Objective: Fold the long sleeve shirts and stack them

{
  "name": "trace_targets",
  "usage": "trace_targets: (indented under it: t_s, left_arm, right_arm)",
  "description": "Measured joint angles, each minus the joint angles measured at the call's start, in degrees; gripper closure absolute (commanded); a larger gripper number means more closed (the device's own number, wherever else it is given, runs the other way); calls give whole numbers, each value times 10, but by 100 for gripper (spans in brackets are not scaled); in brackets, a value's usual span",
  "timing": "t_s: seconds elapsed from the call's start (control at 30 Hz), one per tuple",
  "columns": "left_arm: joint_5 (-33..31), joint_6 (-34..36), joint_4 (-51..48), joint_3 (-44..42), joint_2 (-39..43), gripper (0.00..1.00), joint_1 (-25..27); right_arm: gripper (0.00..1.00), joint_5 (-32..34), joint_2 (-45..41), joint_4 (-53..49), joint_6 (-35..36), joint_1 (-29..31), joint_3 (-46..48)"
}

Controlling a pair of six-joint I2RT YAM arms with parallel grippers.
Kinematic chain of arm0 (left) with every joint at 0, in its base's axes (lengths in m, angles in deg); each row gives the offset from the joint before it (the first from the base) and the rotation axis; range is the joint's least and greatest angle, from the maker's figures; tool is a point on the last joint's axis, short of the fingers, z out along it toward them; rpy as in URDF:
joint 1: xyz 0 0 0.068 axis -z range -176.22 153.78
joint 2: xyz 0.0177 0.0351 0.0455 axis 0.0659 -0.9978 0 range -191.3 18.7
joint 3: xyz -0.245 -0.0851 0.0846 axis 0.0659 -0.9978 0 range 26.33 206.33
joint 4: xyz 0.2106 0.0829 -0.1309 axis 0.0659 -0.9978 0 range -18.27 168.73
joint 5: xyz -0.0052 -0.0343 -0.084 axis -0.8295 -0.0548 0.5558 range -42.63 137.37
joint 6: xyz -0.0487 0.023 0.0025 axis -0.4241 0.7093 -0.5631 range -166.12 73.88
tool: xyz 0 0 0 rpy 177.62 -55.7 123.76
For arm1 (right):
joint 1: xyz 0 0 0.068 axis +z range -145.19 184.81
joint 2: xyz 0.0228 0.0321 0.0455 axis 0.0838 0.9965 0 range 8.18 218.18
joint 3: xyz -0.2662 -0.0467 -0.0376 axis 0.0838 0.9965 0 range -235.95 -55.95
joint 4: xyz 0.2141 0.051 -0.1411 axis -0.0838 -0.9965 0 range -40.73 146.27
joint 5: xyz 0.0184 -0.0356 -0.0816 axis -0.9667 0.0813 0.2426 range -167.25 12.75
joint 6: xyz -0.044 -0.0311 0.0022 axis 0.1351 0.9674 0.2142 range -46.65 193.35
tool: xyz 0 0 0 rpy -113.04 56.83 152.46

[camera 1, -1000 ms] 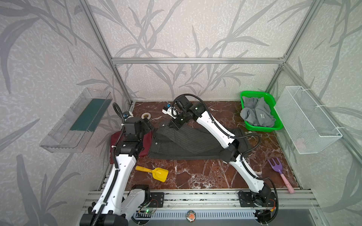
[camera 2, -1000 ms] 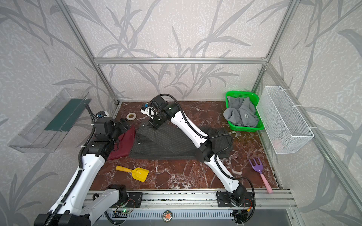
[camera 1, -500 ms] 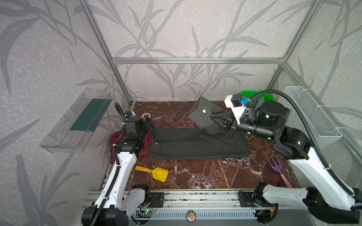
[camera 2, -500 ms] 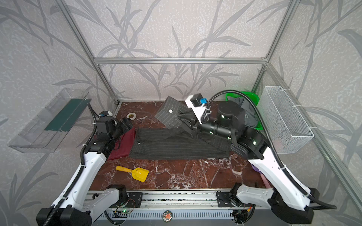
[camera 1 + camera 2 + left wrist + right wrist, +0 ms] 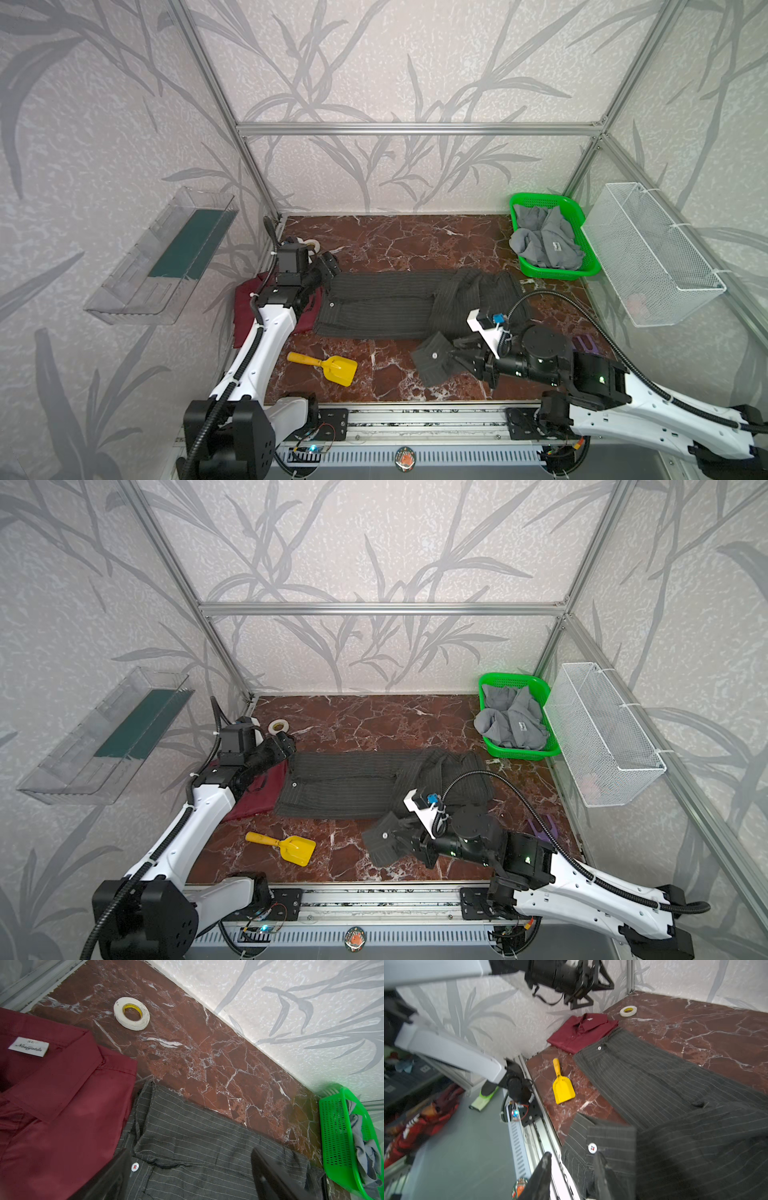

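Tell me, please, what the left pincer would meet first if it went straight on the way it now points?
Probably the dark pinstriped shirt: in the left wrist view it lies directly ahead of the left pincer, between its open fingers. Depth is unclear, so this is a judgement.

Lighting is bright, diffuse and overhead, casting soft shadows on the tabletop (image 5: 415,245); both top views resolve the stripes of the charcoal shirt (image 5: 374,303), the frame posts (image 5: 216,83) splay toward the upper corners, and the right wrist view shows motion blur.
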Motion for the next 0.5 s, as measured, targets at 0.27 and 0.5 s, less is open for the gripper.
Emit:
trace_targets:
  t_s: [0.27, 0.5]
  left_arm:
    - [61, -12, 25, 0, -30, 10, 19]
    - [86, -24, 40, 12, -91, 10, 102]
  right_arm:
    - [50, 205, -28, -49, -52, 74, 15]
    - [55, 227, 119, -106, -109, -82, -60]
